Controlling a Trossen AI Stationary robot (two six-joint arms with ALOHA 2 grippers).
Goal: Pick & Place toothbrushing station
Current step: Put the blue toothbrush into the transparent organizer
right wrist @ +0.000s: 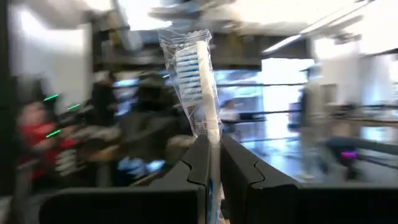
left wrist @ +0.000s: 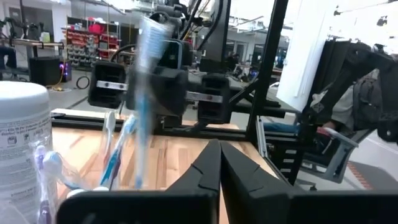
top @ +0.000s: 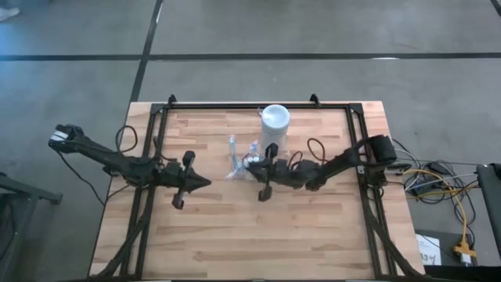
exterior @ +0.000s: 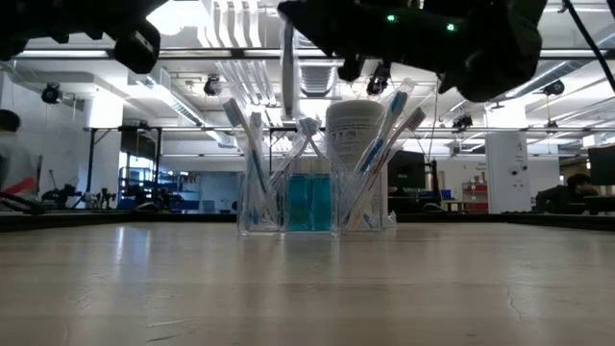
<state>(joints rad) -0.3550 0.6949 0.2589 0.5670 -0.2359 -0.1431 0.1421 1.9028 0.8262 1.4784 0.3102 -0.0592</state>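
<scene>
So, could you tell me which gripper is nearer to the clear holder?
The right. The right gripper, shut on a wrapped toothbrush, hangs right beside the clear holder. The left gripper is shut and sits farther off on the holder's other side.

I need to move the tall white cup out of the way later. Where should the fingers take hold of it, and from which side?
Grip the white cup around its round wall near the top, coming from the table's far edge. It stands upright, and the clear holder of toothbrushes crowds its near side, so that side is blocked; the rim stands clear above them.
</scene>
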